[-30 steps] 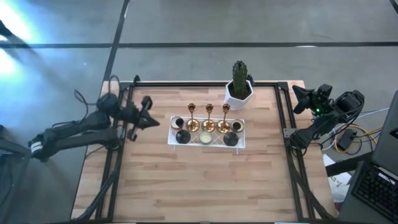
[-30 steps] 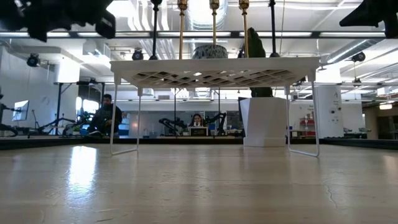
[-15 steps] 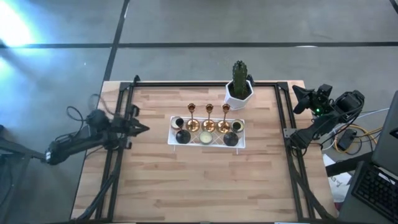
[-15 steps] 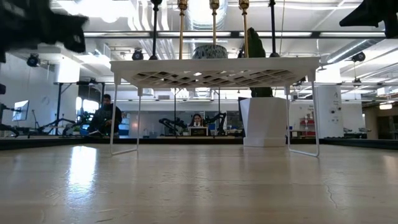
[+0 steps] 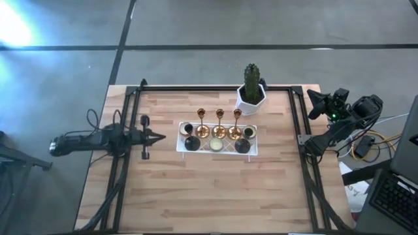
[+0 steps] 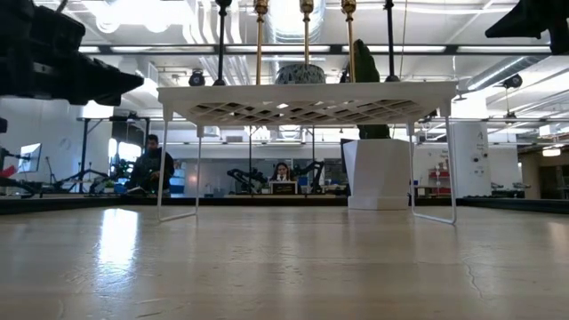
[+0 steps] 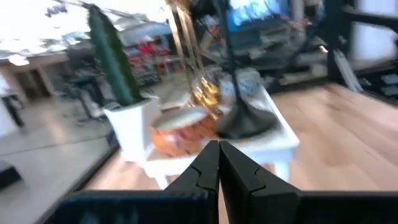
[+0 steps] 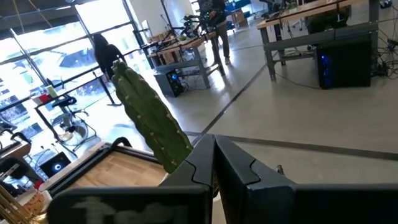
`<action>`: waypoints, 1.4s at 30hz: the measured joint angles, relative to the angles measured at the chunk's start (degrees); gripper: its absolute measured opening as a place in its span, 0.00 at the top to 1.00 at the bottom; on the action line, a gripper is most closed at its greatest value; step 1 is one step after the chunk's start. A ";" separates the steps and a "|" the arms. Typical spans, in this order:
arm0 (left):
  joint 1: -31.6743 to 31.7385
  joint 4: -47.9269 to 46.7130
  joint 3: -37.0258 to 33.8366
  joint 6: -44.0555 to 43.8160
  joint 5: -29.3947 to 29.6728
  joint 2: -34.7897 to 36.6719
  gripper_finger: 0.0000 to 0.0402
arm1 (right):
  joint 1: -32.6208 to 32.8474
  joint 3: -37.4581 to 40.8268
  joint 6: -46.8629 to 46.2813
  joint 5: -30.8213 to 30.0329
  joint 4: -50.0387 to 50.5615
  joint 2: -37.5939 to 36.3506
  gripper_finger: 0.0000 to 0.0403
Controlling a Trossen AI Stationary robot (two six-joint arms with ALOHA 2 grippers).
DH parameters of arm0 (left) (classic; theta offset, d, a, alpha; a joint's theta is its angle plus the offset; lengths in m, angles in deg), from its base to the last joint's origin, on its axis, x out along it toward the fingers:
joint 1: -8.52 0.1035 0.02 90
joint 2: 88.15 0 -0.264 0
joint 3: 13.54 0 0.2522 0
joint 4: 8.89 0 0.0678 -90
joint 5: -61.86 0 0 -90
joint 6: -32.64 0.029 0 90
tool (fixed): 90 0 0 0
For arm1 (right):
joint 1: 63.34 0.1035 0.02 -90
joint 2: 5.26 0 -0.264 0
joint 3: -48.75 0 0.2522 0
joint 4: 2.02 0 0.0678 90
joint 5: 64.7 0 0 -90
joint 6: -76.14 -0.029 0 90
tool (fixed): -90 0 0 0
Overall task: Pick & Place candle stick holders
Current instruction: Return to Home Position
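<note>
Three gold candle stick holders (image 5: pixel 219 124) and two black ones (image 5: pixel 192 141) (image 5: pixel 242 144) stand by their round bases on a white lattice rack (image 5: pixel 251 151) at the table's middle. In the low view their stems (image 6: pixel 305 36) rise above the rack top (image 6: pixel 307 96). My left gripper (image 5: pixel 157 137) is shut and empty, level, left of the rack and pointing at it. In the left wrist view its tips (image 7: pixel 219 155) face a black holder (image 7: pixel 242 118) and the gold ones (image 7: pixel 198 87). My right gripper (image 5: pixel 312 99) is shut and waits beyond the table's right edge.
A white pot with a green cactus (image 5: pixel 251 91) stands behind the rack at the far edge. Flat tealights (image 5: pixel 215 144) lie on the rack among the holders. Black frame rails (image 5: pixel 124 163) run along the table's left and right sides. Bare wood lies toward the near edge.
My left arm has swung toward the table's near edge and come down. Its gripper has turned level and now points straight at the rack's left end. The holders and the rack have not moved.
</note>
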 joint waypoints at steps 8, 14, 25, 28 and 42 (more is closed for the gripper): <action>-2.09 1.81 -0.57 1.30 4.24 0.02 0.97 | 0.01 0.07 0.00 0.00 -0.04 0.00 0.98; -2.07 2.21 -0.57 1.84 4.28 -0.37 0.97 | 0.01 0.09 0.00 0.00 -0.07 0.00 0.98; -2.07 2.26 -0.54 1.79 4.41 -0.83 0.97 | 0.01 0.09 0.00 0.00 -0.07 0.00 0.98; -2.07 2.28 -0.54 1.77 4.41 -0.83 0.97 | 0.01 0.09 -0.01 0.00 -0.08 0.00 0.98; -2.07 2.30 -0.54 1.75 4.39 -0.81 0.97 | 0.01 0.11 -1.76 0.08 -1.34 0.00 0.98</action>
